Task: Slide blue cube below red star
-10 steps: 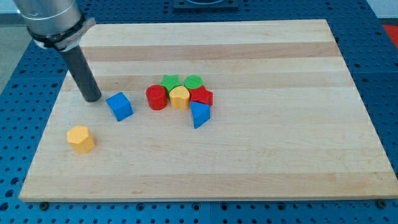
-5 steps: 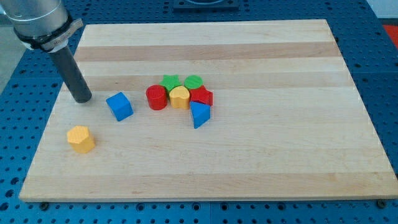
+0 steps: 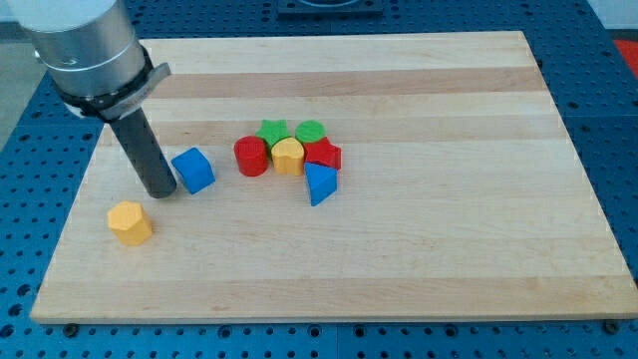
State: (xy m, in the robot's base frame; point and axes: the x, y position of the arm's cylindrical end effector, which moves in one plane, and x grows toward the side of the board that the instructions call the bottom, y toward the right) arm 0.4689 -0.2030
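Touching the blue cube (image 3: 193, 170), my tip (image 3: 161, 191) is at its left edge

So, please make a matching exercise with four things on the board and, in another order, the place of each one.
Things:
1. my tip
2. blue cube
3. orange block
4. red star

Places:
A. alone, nearest the view's bottom left
B. at the view's right side of the cluster, just above the blue triangular block
C. right beside the blue cube, on its left in the view
D. between my tip and the red cylinder

Pairs: 1-C, 2-D, 3-A, 4-B
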